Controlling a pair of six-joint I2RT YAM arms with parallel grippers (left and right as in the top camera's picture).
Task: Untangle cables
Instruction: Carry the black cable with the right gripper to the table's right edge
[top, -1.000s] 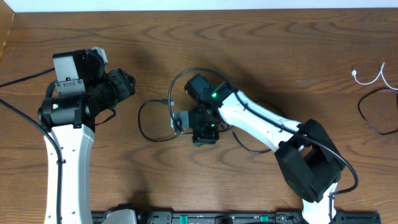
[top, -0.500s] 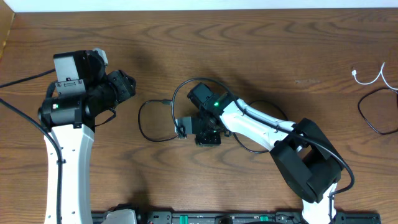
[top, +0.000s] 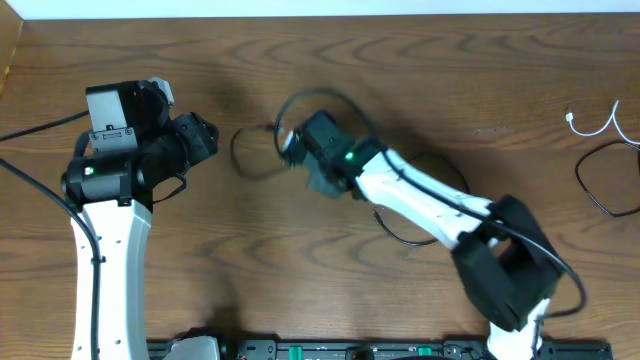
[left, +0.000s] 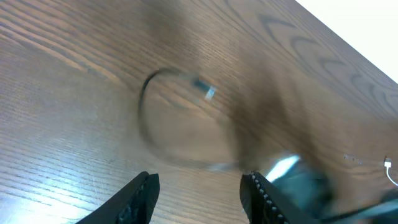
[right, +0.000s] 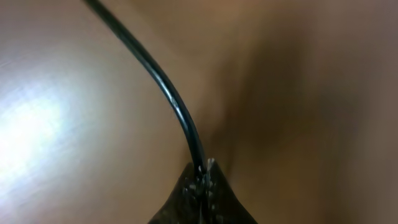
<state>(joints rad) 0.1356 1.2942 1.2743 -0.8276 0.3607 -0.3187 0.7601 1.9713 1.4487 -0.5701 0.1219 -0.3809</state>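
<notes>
- The right claw (right: 202, 176) is pinched tight on a black cable (right: 176, 102). In the right wrist view the cord runs up and away to the upper left from between the closed tips.
- From overhead, that claw sits near the middle of the wooden surface (top: 450, 60), at the end of the white right arm (top: 420, 195), which reaches in from the lower right.
- The held cable curls in a loose loop just to the left of the claw, and an arc of the arm's own cable rises above the claw. This part of the picture is smeared, so I can't trace the exact path.
- The left claw (left: 199, 182) is partly open with nothing between its fingers. It hangs above the surface, well to the left of the loop.
- In the left wrist view the loop lies ahead of those open fingers, with a small plug (left: 206, 92) on its upper edge.
- At the far right edge, well apart from both claws, lies a white cable (top: 598, 128). Just below it is a second black cable (top: 590, 190).
</notes>
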